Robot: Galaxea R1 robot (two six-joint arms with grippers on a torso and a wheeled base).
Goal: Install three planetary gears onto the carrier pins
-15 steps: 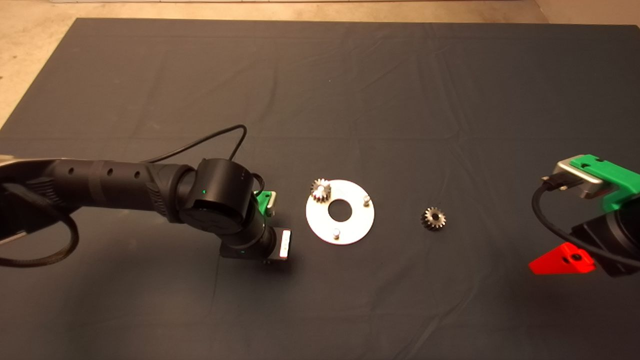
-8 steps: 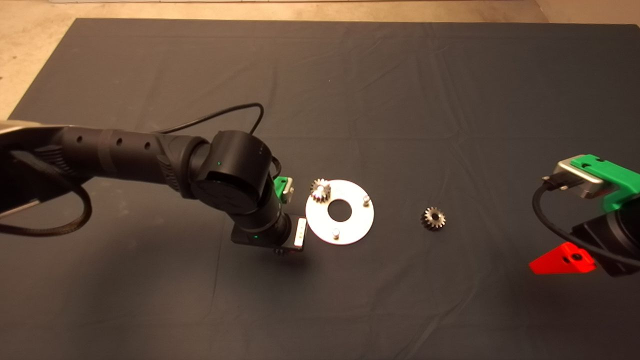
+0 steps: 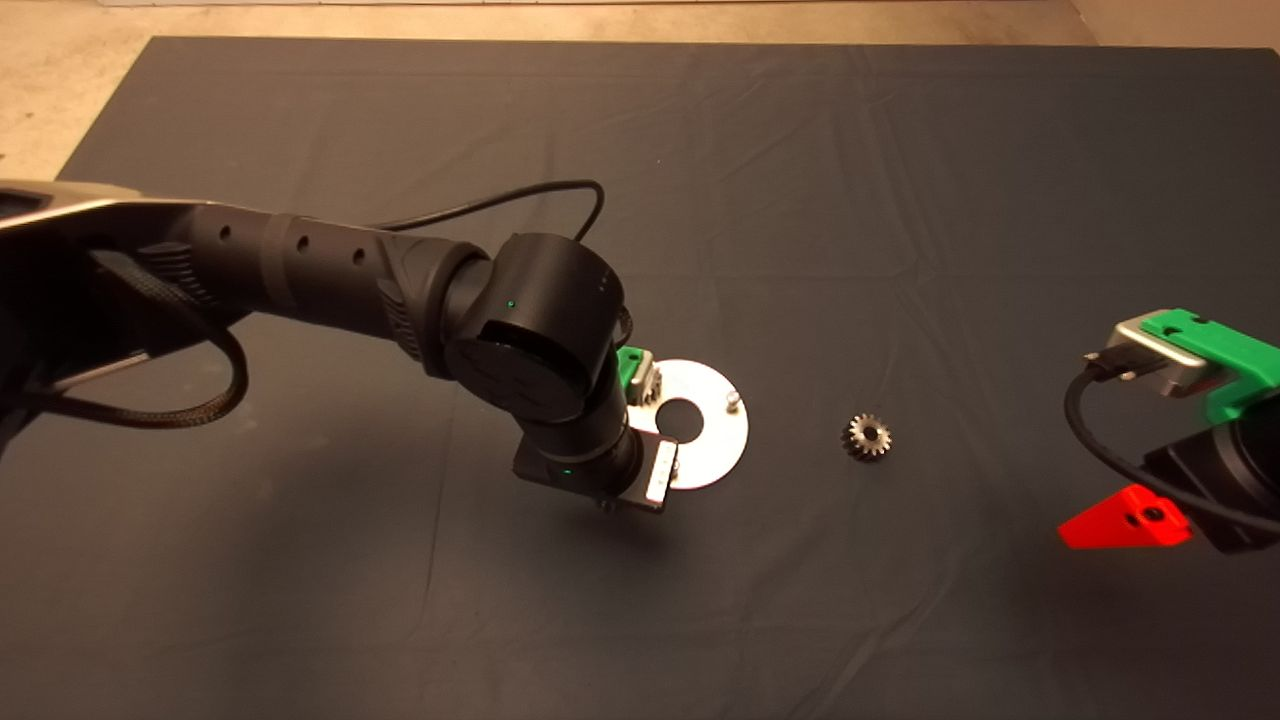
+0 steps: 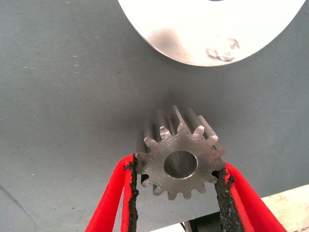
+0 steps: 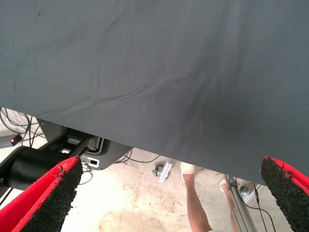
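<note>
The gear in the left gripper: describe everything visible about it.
The gear is a small silvery-grey metal spur gear with straight teeth around its rim, a flat machined face and a round centre hole. The left gripper is shut on it, its two red fingers' black pads pressing the teeth on opposite sides. It hangs above the dark mat, apart from the silver disc and its pin.
</note>
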